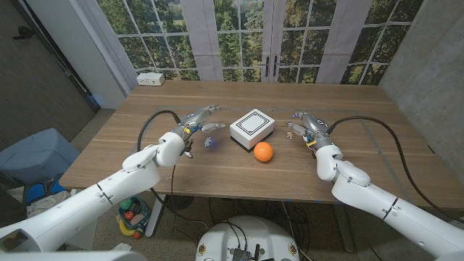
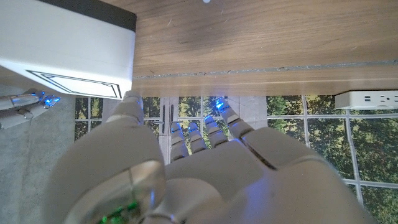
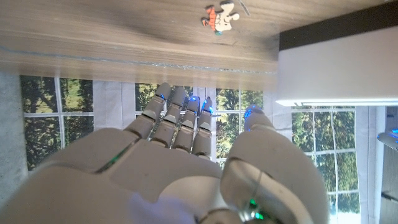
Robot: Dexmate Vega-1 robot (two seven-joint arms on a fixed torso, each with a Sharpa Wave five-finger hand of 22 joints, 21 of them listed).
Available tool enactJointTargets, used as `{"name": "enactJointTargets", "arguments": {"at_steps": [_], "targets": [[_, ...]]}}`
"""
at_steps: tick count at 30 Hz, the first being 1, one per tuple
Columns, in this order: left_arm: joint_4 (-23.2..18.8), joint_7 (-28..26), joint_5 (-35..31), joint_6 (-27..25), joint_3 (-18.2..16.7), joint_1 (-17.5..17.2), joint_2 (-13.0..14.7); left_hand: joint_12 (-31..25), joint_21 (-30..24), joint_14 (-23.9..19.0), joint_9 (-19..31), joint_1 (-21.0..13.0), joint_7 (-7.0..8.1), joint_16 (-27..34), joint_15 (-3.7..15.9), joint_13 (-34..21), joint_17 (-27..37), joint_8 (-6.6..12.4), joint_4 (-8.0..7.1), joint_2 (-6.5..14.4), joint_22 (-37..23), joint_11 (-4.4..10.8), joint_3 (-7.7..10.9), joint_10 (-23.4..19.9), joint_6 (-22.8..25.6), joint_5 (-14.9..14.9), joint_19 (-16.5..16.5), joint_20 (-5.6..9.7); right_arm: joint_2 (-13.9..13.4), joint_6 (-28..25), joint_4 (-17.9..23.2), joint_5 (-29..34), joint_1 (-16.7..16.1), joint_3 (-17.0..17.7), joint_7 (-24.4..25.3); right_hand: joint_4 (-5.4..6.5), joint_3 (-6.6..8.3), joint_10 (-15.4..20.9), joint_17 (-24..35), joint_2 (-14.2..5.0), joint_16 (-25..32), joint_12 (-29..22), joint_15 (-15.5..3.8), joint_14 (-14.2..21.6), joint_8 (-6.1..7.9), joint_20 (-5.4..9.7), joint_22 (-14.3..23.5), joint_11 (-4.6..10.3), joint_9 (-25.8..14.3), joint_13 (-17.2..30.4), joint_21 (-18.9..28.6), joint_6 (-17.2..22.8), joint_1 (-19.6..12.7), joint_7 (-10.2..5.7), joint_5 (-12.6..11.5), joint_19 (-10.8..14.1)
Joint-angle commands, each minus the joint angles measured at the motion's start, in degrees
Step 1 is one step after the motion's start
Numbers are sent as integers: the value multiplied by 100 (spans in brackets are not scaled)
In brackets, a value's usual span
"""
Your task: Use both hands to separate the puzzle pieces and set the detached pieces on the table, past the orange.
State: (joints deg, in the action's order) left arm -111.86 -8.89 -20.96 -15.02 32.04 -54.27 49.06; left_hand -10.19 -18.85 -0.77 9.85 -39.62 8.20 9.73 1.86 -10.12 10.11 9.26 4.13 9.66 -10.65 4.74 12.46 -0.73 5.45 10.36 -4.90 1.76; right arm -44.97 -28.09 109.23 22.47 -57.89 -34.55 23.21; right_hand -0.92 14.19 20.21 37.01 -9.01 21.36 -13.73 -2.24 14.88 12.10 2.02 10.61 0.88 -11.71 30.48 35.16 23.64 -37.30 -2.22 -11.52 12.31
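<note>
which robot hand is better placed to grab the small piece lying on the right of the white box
Right. The small piece lies just beside the right robot hand, which holds nothing. The left robot hand is on the other side of the white box, which stands between them.

We find the box point(image 1: 252, 127) near the middle of the table point(image 1: 217, 174), with the orange point(image 1: 263, 151) just in front of it on the robot's side and slightly to its right. The left hand point(image 1: 197, 122) sits to the left of the box, with one puzzle piece point(image 1: 209, 143) on the table close by, between that hand and the box and nearer the robot. The right hand point(image 1: 304, 125) sits to the right of the box, with another puzzle piece point(image 1: 289, 133) lying on the table between it and the box.
</note>
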Motion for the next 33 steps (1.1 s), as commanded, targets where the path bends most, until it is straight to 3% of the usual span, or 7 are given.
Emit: {"name": "enactJointTargets", "arguments": {"at_steps": [1,5,8,11,15,25,33], "targets": [[492,-406,899,1160,-342,-173,-169,19,99,216,7,231,-16,10,246,4,12,1,-75,65,14,14,71,236,-376,-7,128,56,69,1597,-489,-847,-203,445,438,79,43,-160,-141,-85,-173,140,-331,-150,-73,117,-17,12,27,-133,-47,-132,183,39,-2,-48],[619,-473,1169,1433,-428,-229,-256,2,177,374,4,545,-124,39,254,11,33,6,-290,192,24,30,204,400,-762,35,162,94,117,2115,-702,-1052,-228,538,513,176,87,-317,-294,-133,-372,262,-320,-349,-136,200,-39,59,61,-300,-116,-293,385,142,30,-126],[694,-513,1368,1592,-493,-280,-320,-7,260,480,-3,882,-564,50,249,16,25,-1,-489,140,32,63,332,569,-1283,64,171,139,148,2365,-800,-1178,-235,600,513,246,109,-351,-348,-168,-444,284,-315,-425,-152,248,-46,55,71,-369,-142,-359,491,143,49,-143],[733,-534,1481,1692,-531,-315,-353,-18,277,506,-4,1009,-710,52,246,16,23,20,-554,111,34,53,339,592,-1369,66,151,167,185,2555,-872,-1250,-247,649,537,387,145,-385,-398,-237,-517,299,-349,-509,-154,315,-49,48,78,-450,-174,-403,654,160,76,-172],[798,-554,1616,1854,-573,-355,-390,-31,279,508,-4,1142,-756,64,229,16,29,57,-651,147,31,39,347,589,-1336,77,110,179,254,3013,-1042,-1499,-265,753,513,524,183,-400,-430,-280,-551,303,-355,-532,-150,372,-48,52,82,-510,-193,-420,794,175,75,-187],[1057,-404,2306,2385,-726,-374,-599,-81,280,397,-6,1728,-979,117,174,17,27,124,-1319,286,9,-30,767,553,-1279,329,-57,200,524,4244,-1502,-2329,-322,1064,281,790,284,-379,-501,-284,-598,292,-304,-513,-133,457,-55,-8,90,-640,-229,-417,1058,265,44,-192],[1301,-290,2886,2903,-814,-404,-874,-103,289,268,-11,1847,-998,135,218,22,11,132,-1407,272,19,-6,982,452,-1186,431,-122,319,645,4654,-1726,-2824,-271,1214,-108,866,331,-377,-531,-280,-618,291,-328,-506,-122,492,-62,-8,94,-692,-243,-393,1140,253,30,-177]]}}
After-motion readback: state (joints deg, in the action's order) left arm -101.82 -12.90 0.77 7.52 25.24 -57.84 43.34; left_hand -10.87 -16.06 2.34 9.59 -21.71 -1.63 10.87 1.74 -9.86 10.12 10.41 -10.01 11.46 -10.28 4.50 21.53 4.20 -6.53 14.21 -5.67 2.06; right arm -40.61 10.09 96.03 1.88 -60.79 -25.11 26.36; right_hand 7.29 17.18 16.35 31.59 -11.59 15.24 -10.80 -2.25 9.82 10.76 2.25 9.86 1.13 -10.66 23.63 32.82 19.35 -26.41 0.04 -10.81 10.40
